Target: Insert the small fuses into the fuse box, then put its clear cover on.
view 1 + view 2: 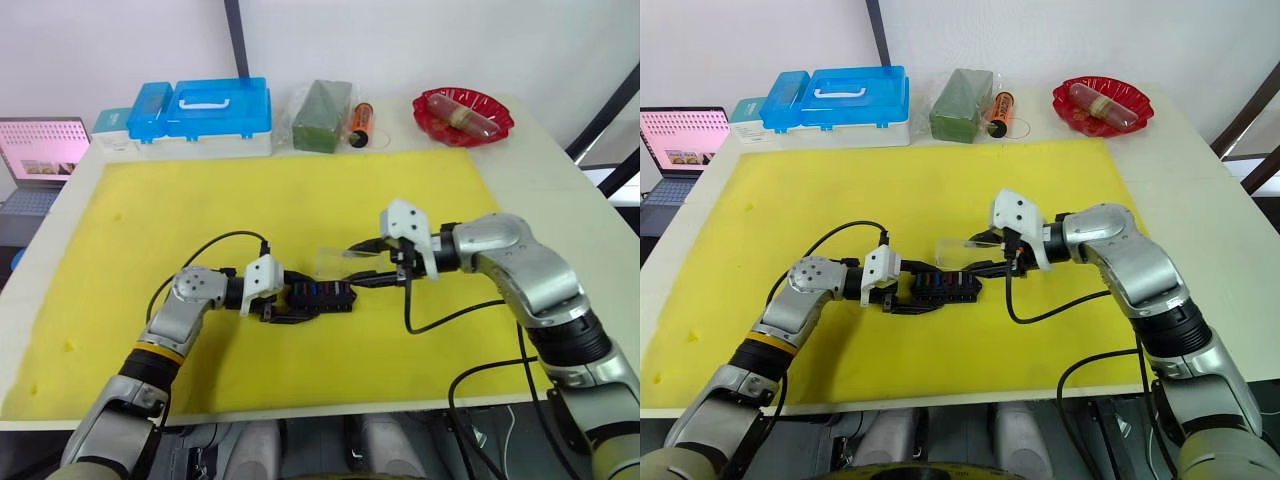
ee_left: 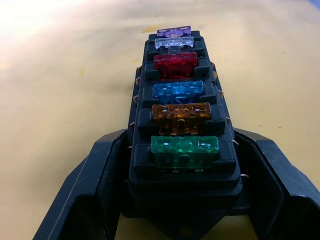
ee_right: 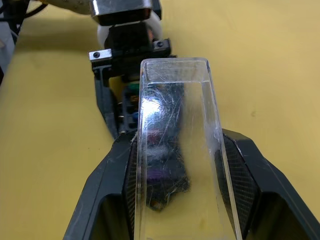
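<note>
your left end effector [image 1: 300,305] is clamped on the fuse box [image 1: 318,296], all six small fuses [image 2: 176,90] seated. your right end effector [image 1: 362,265] grips the clear cover [image 1: 337,258] just above the box's far end, long axes roughly aligned.

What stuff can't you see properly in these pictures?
- Parts of the fuse box's sides, in the left wrist view: the left tool's fingers cover them.
- The fuses, in the head views: too small to count.
- The fuse box under the clear cover, in the right wrist view: the scratched plastic blurs it.
- The laptop: cut off by the picture's edge.
</note>
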Robot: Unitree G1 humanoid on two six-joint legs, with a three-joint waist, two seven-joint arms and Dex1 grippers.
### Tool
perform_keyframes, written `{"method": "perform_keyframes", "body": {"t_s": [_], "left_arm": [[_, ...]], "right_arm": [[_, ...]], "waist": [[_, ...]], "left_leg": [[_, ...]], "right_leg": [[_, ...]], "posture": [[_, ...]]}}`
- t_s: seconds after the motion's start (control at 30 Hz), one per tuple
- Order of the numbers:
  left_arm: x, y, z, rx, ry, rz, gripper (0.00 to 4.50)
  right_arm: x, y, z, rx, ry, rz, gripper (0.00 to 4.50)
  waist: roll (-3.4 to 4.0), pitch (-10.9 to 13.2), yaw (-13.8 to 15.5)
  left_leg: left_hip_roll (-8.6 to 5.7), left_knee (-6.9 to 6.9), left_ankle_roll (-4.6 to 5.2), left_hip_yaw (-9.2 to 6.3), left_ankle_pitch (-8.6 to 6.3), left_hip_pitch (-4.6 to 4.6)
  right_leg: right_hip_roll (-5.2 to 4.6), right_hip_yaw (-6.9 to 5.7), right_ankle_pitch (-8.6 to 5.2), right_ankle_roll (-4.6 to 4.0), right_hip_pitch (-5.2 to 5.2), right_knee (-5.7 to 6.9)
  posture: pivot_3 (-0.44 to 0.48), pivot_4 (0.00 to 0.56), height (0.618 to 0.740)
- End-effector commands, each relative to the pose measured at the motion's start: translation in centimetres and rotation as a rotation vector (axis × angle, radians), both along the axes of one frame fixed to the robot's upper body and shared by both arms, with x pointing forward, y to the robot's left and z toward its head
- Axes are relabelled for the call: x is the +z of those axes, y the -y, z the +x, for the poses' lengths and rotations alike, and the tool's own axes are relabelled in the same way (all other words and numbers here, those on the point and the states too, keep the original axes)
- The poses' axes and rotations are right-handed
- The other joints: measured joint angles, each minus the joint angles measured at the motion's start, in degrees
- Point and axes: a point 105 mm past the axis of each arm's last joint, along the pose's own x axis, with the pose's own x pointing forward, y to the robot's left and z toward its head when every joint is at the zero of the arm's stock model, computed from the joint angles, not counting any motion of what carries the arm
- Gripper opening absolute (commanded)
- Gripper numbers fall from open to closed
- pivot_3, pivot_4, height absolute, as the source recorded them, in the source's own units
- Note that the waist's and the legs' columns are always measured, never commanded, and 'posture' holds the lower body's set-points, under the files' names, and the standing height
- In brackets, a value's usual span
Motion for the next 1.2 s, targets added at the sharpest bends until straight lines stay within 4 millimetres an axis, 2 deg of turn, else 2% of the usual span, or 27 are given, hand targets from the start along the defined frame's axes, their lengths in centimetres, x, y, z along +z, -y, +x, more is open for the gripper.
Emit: {"method": "perform_keyframes", "body": {"t_s": [0.03,0.27,0.67,1.2], "left_arm": [[0.2,0.3,0.3,0.033,0.034,-0.004,2.77],[0.6,0.9,0.2,0.016,0.036,-0.026,2.77],[0.7,1.0,-0.1,-0.008,0.026,-0.035,2.77],[0.7,0.9,-0.2,-0.002,0.017,-0.030,2.77]], "right_arm": [[0.7,-0.6,0.2,0.023,0.075,0.000,1.90],[0.0,-1.9,-0.2,0.067,0.081,-0.006,1.90],[-1.3,-2.5,0.2,0.110,0.079,-0.037,1.90],[-2.5,-2.0,0.9,0.118,0.069,-0.092,1.90]], "waist": [[0.00,0.0,0.1],[0.00,0.0,0.0],[0.00,0.0,-0.1],[0.00,0.0,-0.1]], "left_leg": [[-0.01,0.01,-0.01,0.00,0.00,-0.01],[-0.02,0.03,-0.01,-0.03,0.01,0.00],[-0.02,0.03,-0.01,-0.05,0.01,-0.01],[-0.02,0.02,-0.01,-0.05,0.01,0.00]], "right_leg": [[0.00,0.00,0.00,0.00,0.00,0.01],[-0.01,-0.01,0.00,0.01,0.01,0.01],[-0.01,-0.04,0.00,0.01,0.01,0.01],[-0.01,-0.04,0.00,0.01,0.01,0.01]], "posture": [[0.000,0.150,0.740],[0.000,0.150,0.740],[0.000,0.150,0.740],[0.000,0.150,0.740]]}}
